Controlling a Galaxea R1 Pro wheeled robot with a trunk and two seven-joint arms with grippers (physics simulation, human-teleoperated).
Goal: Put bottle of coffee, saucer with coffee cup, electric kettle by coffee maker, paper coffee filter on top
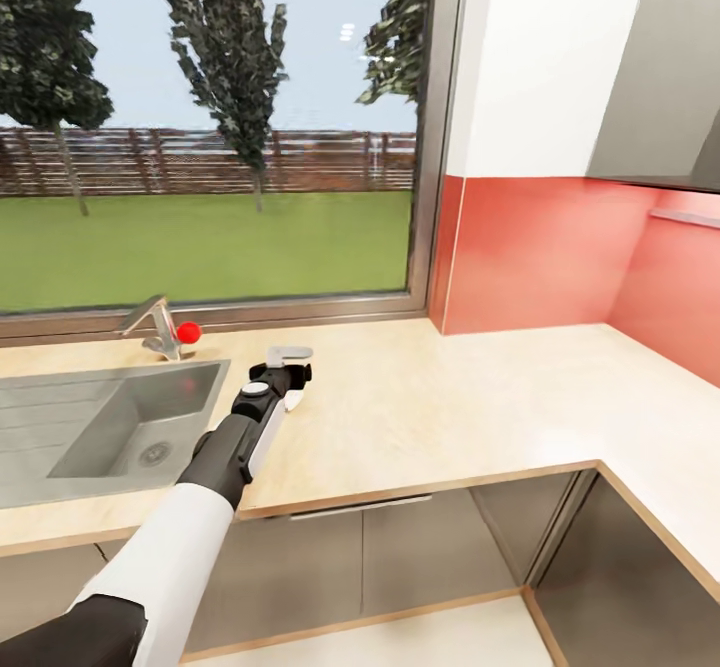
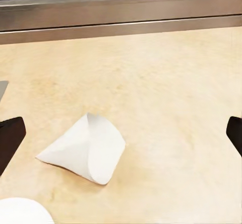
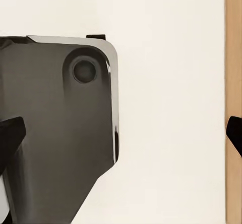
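- L gripper (image 2: 121, 128): fingers spread wide, holding nothing, hovering over paper coffee filter (image 2: 85, 148).
- Filter lying on kitchen countertop (image 1: 430, 397), just beside sink (image 1: 100, 422), below window (image 1: 200, 127).
- R gripper (image 3: 121, 131): fingers apart, gripping nothing, facing pale floor.

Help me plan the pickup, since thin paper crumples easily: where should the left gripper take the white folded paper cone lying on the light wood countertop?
Probably from above, pinching the white folded paper cone's raised curled open edge: it lies on its side on the light wood countertop, between the open left gripper's fingers.
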